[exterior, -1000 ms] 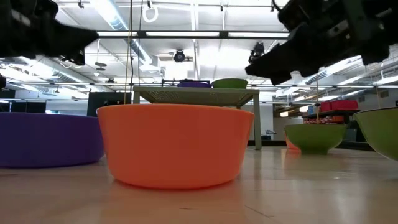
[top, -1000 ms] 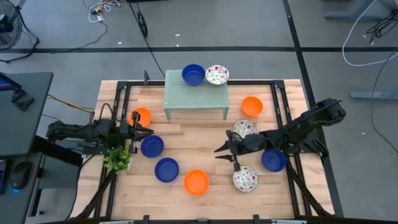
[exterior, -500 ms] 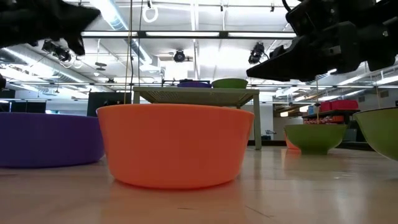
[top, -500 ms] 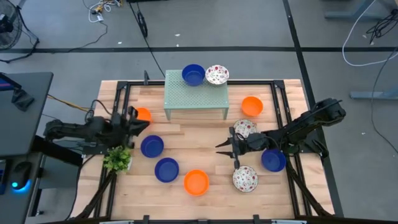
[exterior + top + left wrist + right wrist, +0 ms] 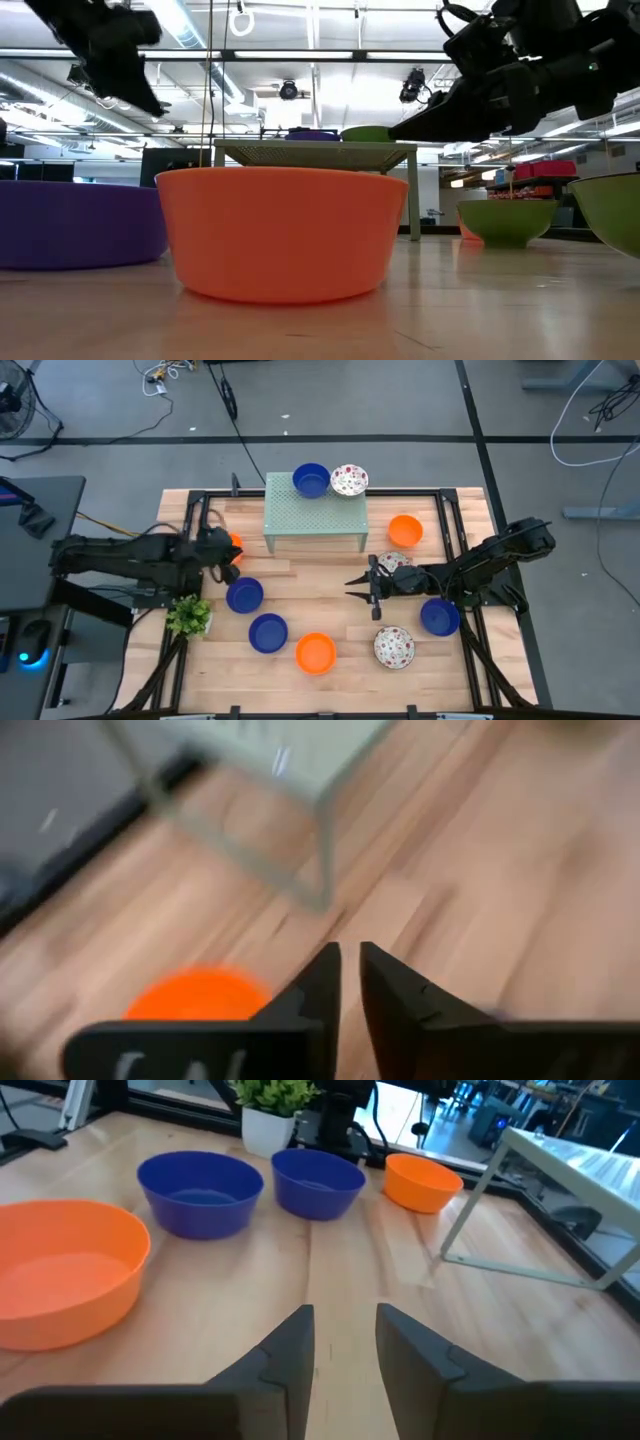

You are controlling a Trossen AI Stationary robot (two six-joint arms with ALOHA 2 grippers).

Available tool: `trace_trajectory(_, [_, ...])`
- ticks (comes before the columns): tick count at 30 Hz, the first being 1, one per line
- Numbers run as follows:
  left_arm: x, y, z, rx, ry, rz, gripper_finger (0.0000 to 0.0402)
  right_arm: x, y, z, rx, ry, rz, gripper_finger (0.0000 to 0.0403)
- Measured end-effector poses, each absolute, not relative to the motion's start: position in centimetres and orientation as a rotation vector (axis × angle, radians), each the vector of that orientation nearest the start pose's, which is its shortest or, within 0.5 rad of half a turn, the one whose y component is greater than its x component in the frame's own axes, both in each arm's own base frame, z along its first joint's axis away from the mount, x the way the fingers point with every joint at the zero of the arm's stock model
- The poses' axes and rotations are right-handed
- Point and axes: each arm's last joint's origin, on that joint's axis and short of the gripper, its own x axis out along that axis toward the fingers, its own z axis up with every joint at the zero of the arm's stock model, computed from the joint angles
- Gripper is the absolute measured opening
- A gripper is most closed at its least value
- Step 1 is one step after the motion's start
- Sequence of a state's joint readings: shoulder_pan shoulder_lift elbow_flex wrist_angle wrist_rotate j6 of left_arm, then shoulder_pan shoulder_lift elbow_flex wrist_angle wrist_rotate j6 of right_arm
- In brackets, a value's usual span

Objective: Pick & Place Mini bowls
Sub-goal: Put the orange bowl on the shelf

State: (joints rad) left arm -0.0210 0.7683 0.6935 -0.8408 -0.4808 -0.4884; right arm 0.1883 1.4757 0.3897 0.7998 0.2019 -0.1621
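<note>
The left pincer (image 5: 232,549) is hanging over the bench's (image 5: 330,575) left side, just beside an orange mini bowl (image 5: 231,543) near the left rail, its fingers (image 5: 318,988) nearly closed on a thin gap and carrying nothing. The right pincer (image 5: 357,589) is reaching toward mid-bench, fingers (image 5: 290,1348) a little apart and empty, with bare wood lying open ahead of it between the mint-green stand (image 5: 314,515) and the front row of bowls.

Two dark blue mini bowls (image 5: 244,595) (image 5: 267,632) and an orange one (image 5: 315,653) are sitting along the front left; a speckled bowl (image 5: 394,647) and a blue bowl (image 5: 439,617) are sitting front right, close to the right rail. Another orange bowl (image 5: 405,530) is sitting right of the stand. A blue bowl (image 5: 311,480) and a speckled bowl (image 5: 348,480) are resting on the stand's top, at the far edge.

The right wrist view is showing the small plant (image 5: 268,1106) behind the blue bowls, and the low view is filled by the front orange bowl (image 5: 282,232).
</note>
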Motion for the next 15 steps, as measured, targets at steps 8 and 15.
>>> trace_trajectory(8, [16.6,2.3,22.4,-0.268,1.134,0.636,0.0159,25.1,4.3,15.0,-0.145,0.283,0.030,0.0111])
trace_trajectory(15, [16.8,3.8,19.0,-0.300,1.333,0.630,0.0187,25.0,4.3,14.7,-0.139,0.316,0.037,0.0111])
